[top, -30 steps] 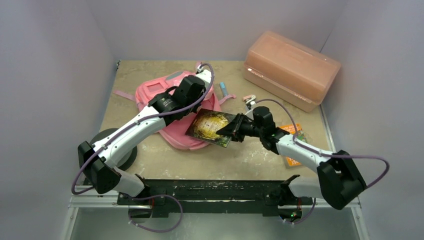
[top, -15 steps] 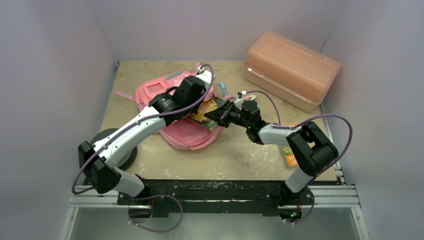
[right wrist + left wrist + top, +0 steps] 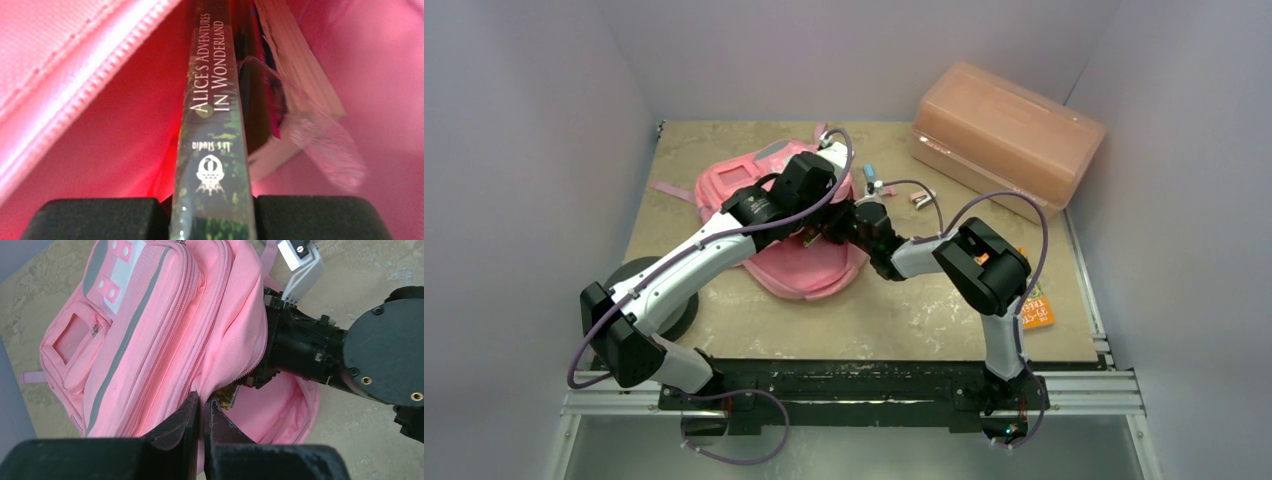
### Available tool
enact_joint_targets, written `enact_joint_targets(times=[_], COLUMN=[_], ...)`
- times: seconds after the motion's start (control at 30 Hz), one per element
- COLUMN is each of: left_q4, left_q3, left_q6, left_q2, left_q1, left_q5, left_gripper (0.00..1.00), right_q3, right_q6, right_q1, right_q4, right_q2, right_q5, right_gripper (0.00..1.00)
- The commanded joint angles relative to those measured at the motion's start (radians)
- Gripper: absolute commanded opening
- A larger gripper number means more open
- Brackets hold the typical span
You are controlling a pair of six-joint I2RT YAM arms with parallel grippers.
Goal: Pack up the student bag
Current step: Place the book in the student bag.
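Observation:
The pink student bag [image 3: 769, 215] lies on the table at centre left, its main compartment open toward the right. My left gripper [image 3: 204, 407] is shut on the bag's upper zipper edge [image 3: 235, 365] and holds the opening up. My right gripper [image 3: 836, 226] reaches into the opening and is shut on a dark green book [image 3: 214, 150], spine reading "Alice's Adventures in Wonderland". The book is inside the bag, pink lining [image 3: 90, 140] on both sides. Another book [image 3: 295, 90] lies further in, to its right.
A rigid orange-pink plastic box [image 3: 1007, 135] stands at the back right. A blue tube [image 3: 871, 176] and a small pink-white item [image 3: 921, 197] lie between bag and box. An orange booklet [image 3: 1035, 310] lies by the right edge.
My right gripper has moved left with the book, from outside the bag into its opening. The right arm has stretched out. My left gripper has stayed on the bag edge.

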Motion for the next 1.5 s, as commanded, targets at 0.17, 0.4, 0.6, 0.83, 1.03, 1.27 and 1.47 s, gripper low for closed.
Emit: enact_joint_targets(times=[0.17,0.4,0.6,0.83,1.03,1.27,1.47], left_q4=[0.063,0.064,0.057,0.047,0.044,0.033,0.034], left_q3=[0.047,0.046,0.051,0.056,0.059,0.070,0.068], left_q6=[0.016,0.025,0.010,-0.004,-0.002,-0.017,-0.012], left_q2=[0.010,0.007,0.016,0.031,0.041,0.057,0.056], left_q1=[-0.004,-0.004,-0.003,-0.004,-0.004,-0.004,-0.004], left_q5=[-0.013,-0.012,0.025,0.050,0.043,0.059,0.051], left_gripper=[0.00,0.00,0.00,0.00,0.00,0.00,0.00], right_q3=[0.149,0.003,-0.099,-0.075,-0.023,0.050,0.149], right_q6=[-0.015,-0.057,-0.133,-0.088,-0.106,-0.062,-0.033], right_q1=[0.027,0.026,0.025,-0.002,-0.009,0.001,0.010], right_q4=[-0.056,-0.112,-0.230,-0.183,-0.201,-0.123,-0.085], right_q2=[-0.003,-0.074,-0.189,-0.114,-0.063,0.009,0.067], right_q5=[0.167,-0.020,-0.109,-0.180,-0.181,-0.197,-0.171], right_gripper=[0.40,0.76,0.81,0.58,0.46,0.19,0.07])
